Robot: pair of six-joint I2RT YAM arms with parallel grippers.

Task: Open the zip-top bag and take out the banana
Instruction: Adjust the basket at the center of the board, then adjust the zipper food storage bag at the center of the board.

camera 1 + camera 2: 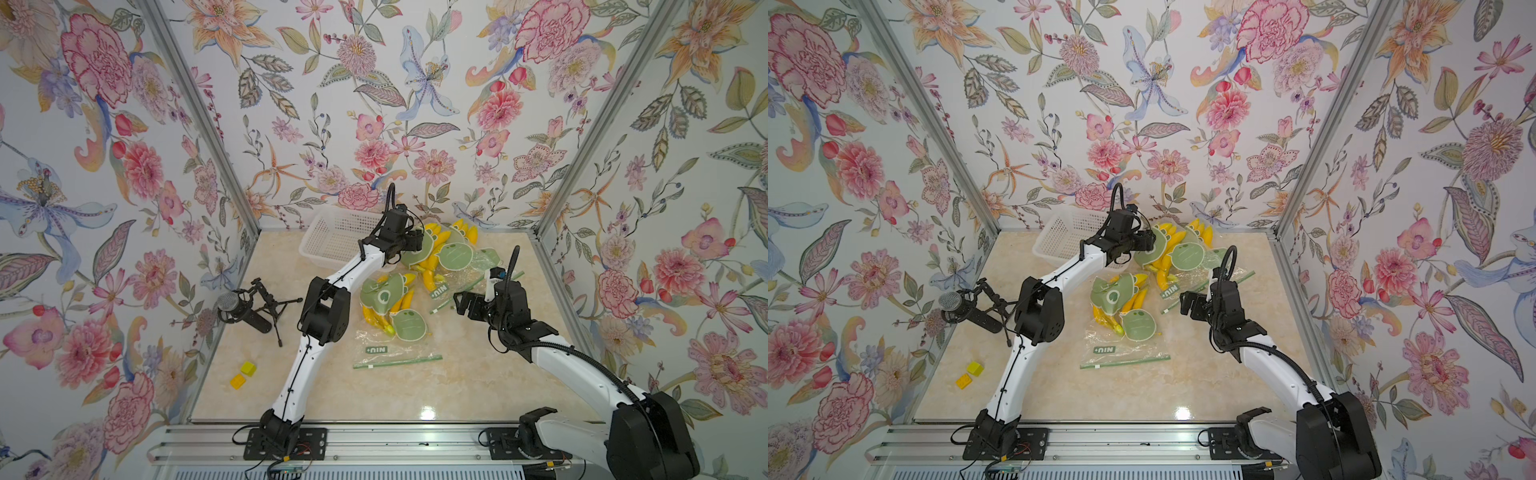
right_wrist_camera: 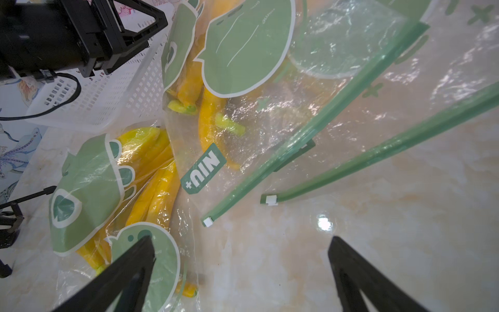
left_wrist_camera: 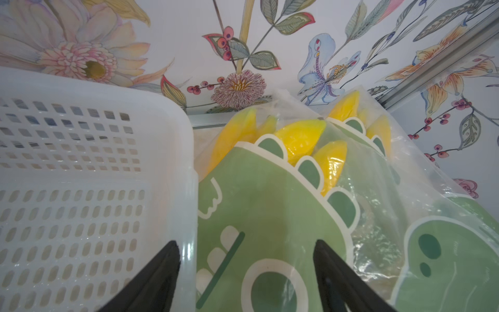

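- Left end effector (image 3: 245,243) jaws apart, empty, over the far zip-top bag (image 3: 270,202).
- Right end effector (image 2: 240,238) wide, empty; zip strip (image 2: 310,129) just ahead, running away.

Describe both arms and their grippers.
The left arm and right arm have white links between boxy black joints. A thin black cable runs along the left; a ribbed black hose crosses the right. The left gripper and right gripper have black fingers tapering to points.

Robot lab booth: floral panels (image 1: 374,83) in alu frame (image 1: 198,112), arms (image 1: 299,365) on rail (image 1: 395,444), mic (image 1: 227,302).
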